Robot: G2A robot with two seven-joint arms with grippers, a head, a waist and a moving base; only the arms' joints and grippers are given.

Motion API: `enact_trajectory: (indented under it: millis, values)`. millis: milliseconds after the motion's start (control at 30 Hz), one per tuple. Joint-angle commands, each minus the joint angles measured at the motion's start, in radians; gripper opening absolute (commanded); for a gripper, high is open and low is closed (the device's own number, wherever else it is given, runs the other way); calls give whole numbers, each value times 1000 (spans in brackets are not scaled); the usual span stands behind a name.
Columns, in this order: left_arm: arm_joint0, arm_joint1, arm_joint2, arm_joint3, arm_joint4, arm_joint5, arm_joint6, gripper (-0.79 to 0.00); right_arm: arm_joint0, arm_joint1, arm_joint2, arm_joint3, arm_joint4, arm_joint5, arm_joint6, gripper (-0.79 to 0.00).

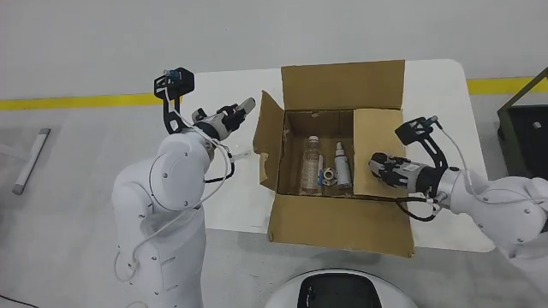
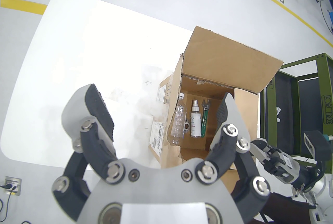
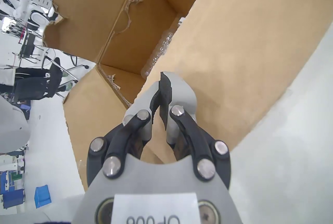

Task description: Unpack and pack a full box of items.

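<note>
- The cardboard box (image 1: 342,222) stood on the middle of the white table (image 1: 432,90), with its far and near flaps folded outward.
- Its torn left flap (image 1: 267,137) stood up, while its right flap (image 1: 378,141) was tipped inward over the opening.
- On the box floor lay a clear plastic bottle (image 1: 312,164) at the left, then a small pale object (image 2: 186,126), then a white spray bottle (image 1: 342,164).
- A green-handled wrench (image 2: 205,117) lay to the right of the spray bottle.
- The left gripper (image 2: 158,95) hung above the table just left of the box, its fingers spread wide and holding nothing.
- The right gripper (image 3: 162,79) sat at the near part of the right flap, with its pads brought together.
- No cardboard was pinched between them.
- A green cart (image 1: 524,137) stood on the floor to the right of the table.
</note>
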Motion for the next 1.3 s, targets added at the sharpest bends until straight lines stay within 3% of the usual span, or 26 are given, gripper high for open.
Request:
enact_trajectory:
  millis: [0,467,733,900,1000,1033,1067,1100,1267]
  values:
    - [0,0,0,0,0,0,0,0,15,-5,-17,9,1,10,-1,-785]
    - [0,0,0,0,0,0,0,0,103,-31,-49,90,92,26,13,-785]
    - [0,0,0,0,0,0,0,0,58,-23,127,40,42,-20,-169,-785]
    - [0,0,0,0,0,0,0,0,-9,-18,236,35,55,-49,-190,-785]
    - [39,3,5,-4,-5,-53,75,0,-42,-18,282,42,78,-39,-189,-785]
    - [52,5,5,-8,3,-68,101,-58,-51,-19,294,44,89,-36,-191,-785]
    - [63,7,9,-14,27,-98,138,-462,-61,-19,305,46,104,-37,-193,-785]
    - [78,10,16,-15,48,-136,174,-757,-69,-20,315,48,113,-39,-193,-785]
    - [157,23,21,-12,133,-265,279,-785,-103,-21,355,49,122,-45,-192,-785]
